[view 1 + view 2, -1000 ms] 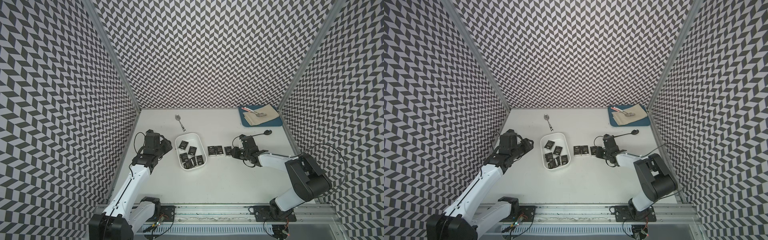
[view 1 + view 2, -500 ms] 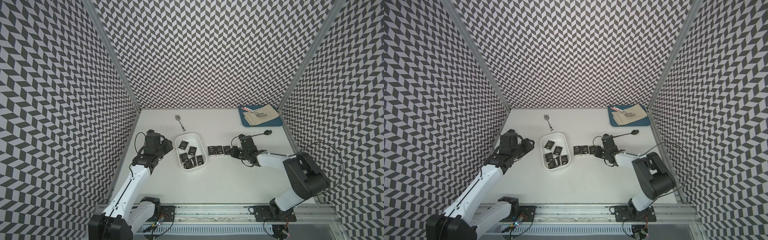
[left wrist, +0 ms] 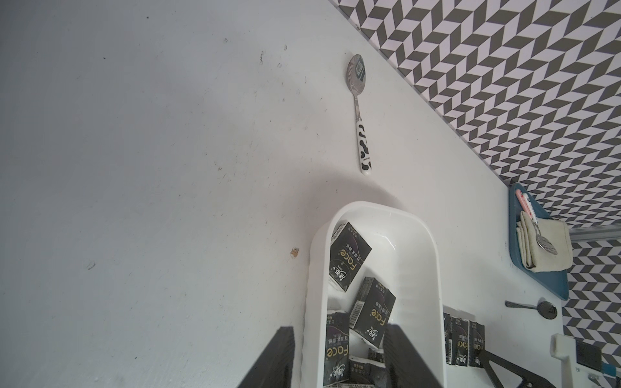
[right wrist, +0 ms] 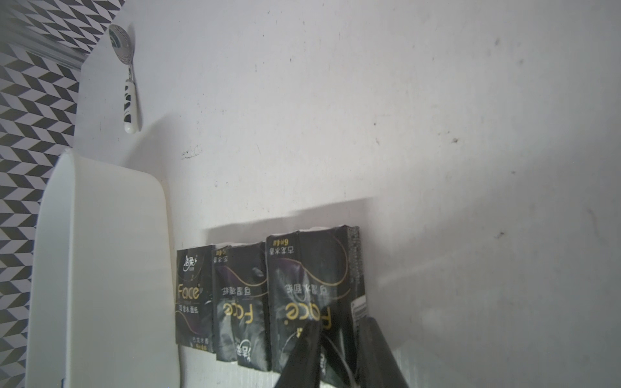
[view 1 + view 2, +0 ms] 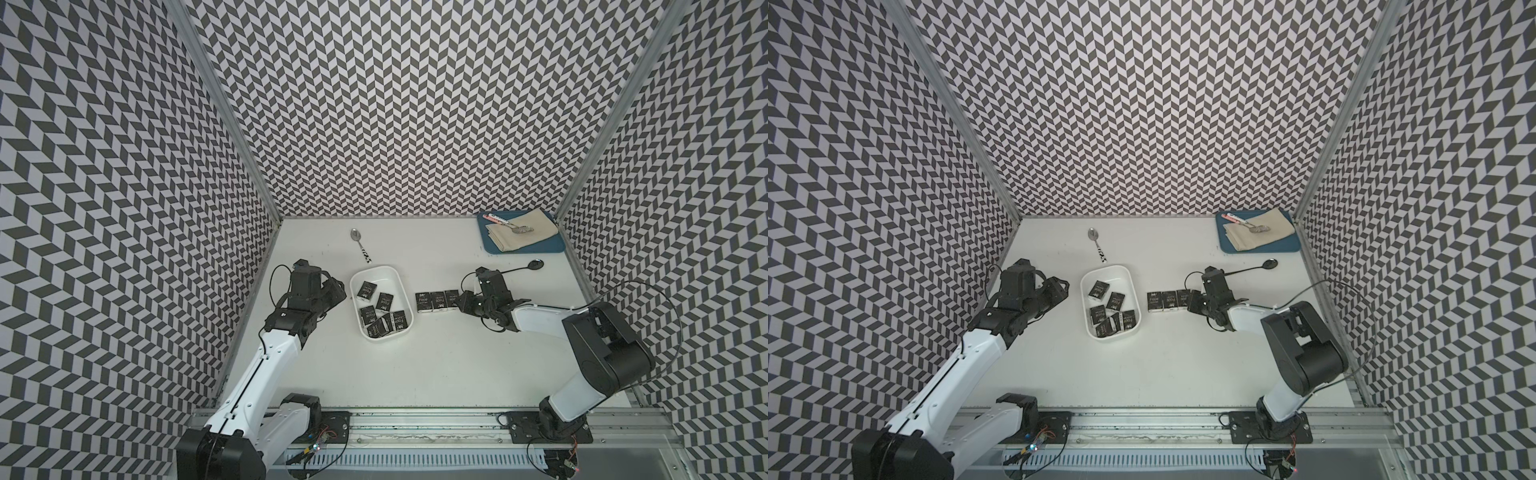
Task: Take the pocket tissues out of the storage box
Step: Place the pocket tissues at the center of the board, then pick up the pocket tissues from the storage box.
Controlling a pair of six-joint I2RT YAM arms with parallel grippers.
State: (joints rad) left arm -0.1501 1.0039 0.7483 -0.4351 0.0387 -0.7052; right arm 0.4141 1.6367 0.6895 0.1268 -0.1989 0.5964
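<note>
Left of centre on the white bench (image 5: 415, 374), storage box (image 5: 376, 269), long side running front to back. Inside it, pocket tissues (image 5: 365, 289): six black packets by the count in both top views, three lying apart toward the far end and middle, three crowded and overlapping at the near end. Just beside the box's right wall, three more packets out on the bench, side by side in a tight row, lettering up. At the right end of that row, end packet (image 5: 451, 299), with right gripper (image 5: 460, 301) low over the bench at its outer end. In the right wrist view, jaws drawn to a narrow gap at that packet's near end, apparently pinching it. On the other side of the box, left gripper (image 5: 340, 286) just beside the left wall, jaws well parted and empty. In the left wrist view, box wall seen between those jaws. Farther back from the box, spoon (image 5: 361, 246) with a black-and-white handle, flat on the bench. Just behind the right gripper, black spoon (image 5: 524, 268). In the far right corner, blue tray (image 5: 536, 249) carrying a folded beige cloth (image 5: 528, 237), with a small utensil (image 5: 517, 227) on the cloth
</note>
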